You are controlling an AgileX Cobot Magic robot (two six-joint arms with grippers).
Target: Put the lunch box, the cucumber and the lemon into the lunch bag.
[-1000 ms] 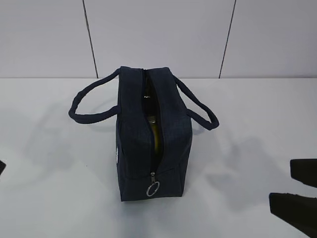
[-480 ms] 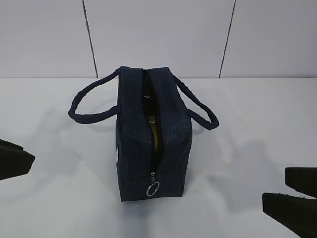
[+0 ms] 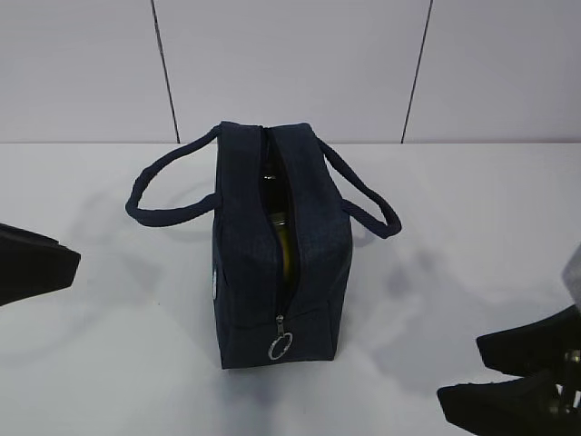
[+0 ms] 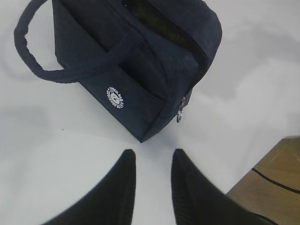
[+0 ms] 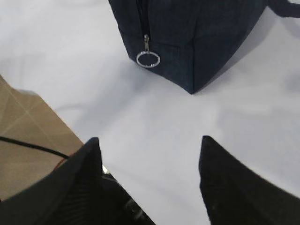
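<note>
The navy lunch bag [image 3: 241, 272] stands upright mid-table, handles [image 3: 163, 191] spread to both sides. Its top zipper is open in a narrow slit, and the ring pull [image 3: 280, 345] hangs at the near end. Through the slit a yellowish surface [image 3: 284, 247] and a dark green glint [image 3: 270, 182] show; I cannot tell which items they are. The lunch box is hidden. My left gripper [image 4: 153, 157] is open and empty, left of the bag [image 4: 140, 70]. My right gripper [image 5: 150, 140] is open wide and empty, short of the bag's near end [image 5: 197, 42] and ring pull [image 5: 148, 59].
The white table [image 3: 436, 209] runs back to a grey panelled wall [image 3: 290, 64]. In the wrist views the table's edge borders wooden floor [image 4: 276, 173] [image 5: 28, 136] with a black cable [image 5: 33, 145]. In the exterior view the left gripper [image 3: 68, 263] sits at the left edge and the right gripper [image 3: 460, 371] at the lower right.
The left gripper has come in from the left edge toward the bag. The right gripper has shifted left and tilted at the lower right. The bag has not moved.
</note>
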